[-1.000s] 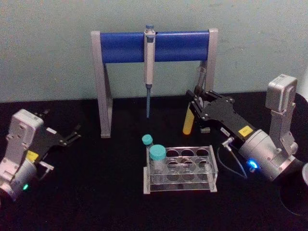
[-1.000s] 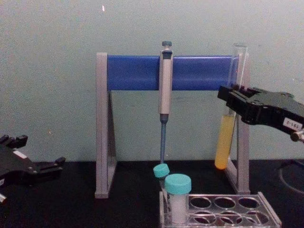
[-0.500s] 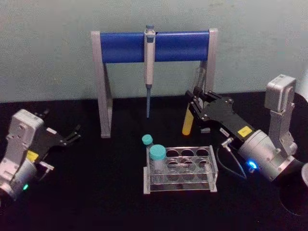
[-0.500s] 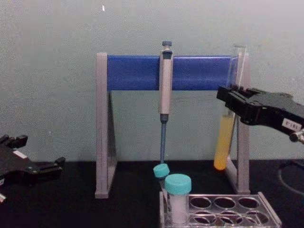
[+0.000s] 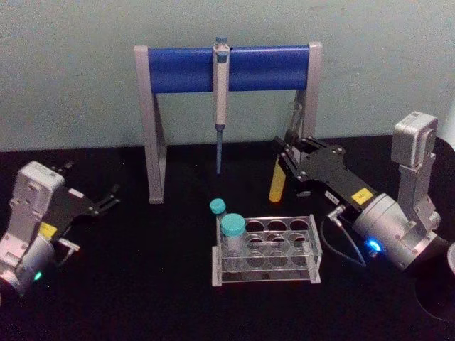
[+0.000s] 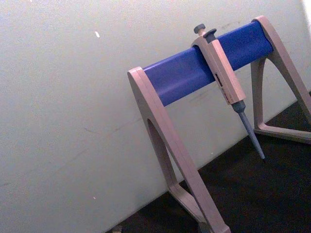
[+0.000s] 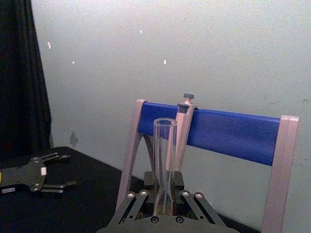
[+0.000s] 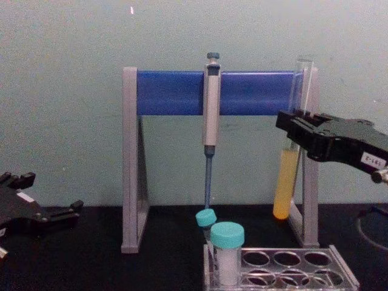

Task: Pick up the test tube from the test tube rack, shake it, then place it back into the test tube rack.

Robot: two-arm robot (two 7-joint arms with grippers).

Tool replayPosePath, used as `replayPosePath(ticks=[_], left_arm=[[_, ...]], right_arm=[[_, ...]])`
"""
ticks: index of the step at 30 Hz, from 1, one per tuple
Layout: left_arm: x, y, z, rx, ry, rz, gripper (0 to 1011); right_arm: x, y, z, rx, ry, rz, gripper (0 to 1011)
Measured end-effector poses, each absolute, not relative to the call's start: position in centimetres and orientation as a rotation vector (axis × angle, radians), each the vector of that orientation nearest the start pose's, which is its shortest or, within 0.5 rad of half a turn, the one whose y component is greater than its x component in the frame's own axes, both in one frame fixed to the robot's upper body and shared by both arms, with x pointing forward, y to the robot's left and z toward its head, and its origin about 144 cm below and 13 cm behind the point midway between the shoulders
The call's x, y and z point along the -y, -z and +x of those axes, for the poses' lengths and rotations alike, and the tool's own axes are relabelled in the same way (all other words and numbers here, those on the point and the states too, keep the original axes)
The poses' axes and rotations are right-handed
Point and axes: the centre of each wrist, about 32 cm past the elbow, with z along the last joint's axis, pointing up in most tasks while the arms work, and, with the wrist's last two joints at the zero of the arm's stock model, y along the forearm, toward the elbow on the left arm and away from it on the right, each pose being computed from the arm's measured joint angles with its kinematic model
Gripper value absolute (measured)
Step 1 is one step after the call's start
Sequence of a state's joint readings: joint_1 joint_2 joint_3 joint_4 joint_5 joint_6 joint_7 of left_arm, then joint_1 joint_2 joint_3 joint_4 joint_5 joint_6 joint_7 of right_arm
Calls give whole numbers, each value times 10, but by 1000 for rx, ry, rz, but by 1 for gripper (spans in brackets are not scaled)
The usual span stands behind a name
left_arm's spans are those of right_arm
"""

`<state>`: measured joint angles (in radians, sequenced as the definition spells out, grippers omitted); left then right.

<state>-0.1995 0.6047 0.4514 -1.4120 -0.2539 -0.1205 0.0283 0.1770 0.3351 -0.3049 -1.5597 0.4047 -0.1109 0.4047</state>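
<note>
the right gripper (image 8: 295,130) is clamped on the test tube (image 8: 285,185) about halfway up, holding it near upright in the air above and behind the right end of the test tube rack (image 5: 264,279), mouth uncapped. the left gripper (image 5: 108,198) sits well left of the rack, fingers spread on nothing. the tube hangs close to a leg of the pipette stand (image 8: 170,93) behind the rack, so a wide shake could knock glass on it or fling liquid out, and a tilted return could catch a hole's edge or bump the teal-capped tubes (image 5: 232,226) at the rack's left end.
</note>
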Motion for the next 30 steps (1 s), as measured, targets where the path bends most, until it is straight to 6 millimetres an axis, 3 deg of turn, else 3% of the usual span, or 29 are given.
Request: replayPosePath(ticks=[16, 30], left_arm=[[-310, -1140, 489, 285, -1248, 304, 1010], [-310, -1140, 489, 285, -1248, 304, 1010]], right_arm=[[241, -1181, 471, 90, 857, 108, 220], [241, -1171, 471, 62, 873, 92, 220]])
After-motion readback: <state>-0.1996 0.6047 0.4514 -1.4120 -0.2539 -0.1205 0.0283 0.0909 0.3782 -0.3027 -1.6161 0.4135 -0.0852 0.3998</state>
